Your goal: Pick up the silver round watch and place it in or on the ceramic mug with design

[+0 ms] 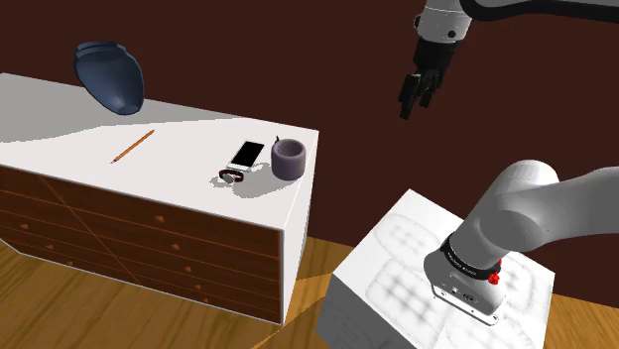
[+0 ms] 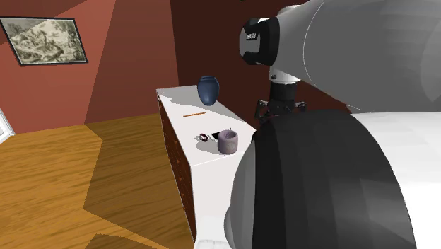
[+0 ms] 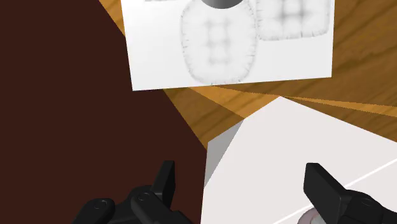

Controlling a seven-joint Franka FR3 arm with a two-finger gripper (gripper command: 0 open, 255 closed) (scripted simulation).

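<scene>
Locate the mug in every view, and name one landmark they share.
Shoulder view: mug near the dresser top's right end, right of the watch.
Second exterior view: mug on the top's near end, right of the watch.
Wrist view: a grey sliver by the tool may be it; cannot tell.
Shared landmark: the white dresser top.

From where I looked, a dark blue vase (image 1: 111,75) stood toward one end of the white tabletop (image 1: 60,139). An orange pencil (image 1: 133,146) lay flat between the vase and a white phone (image 1: 246,154), apart from both. Under the tabletop ran brown drawer fronts (image 1: 129,233) with small knobs. The floor (image 1: 60,297) was wood planks, and a framed picture (image 2: 46,41) hung on the reddish wall (image 2: 120,64).
</scene>
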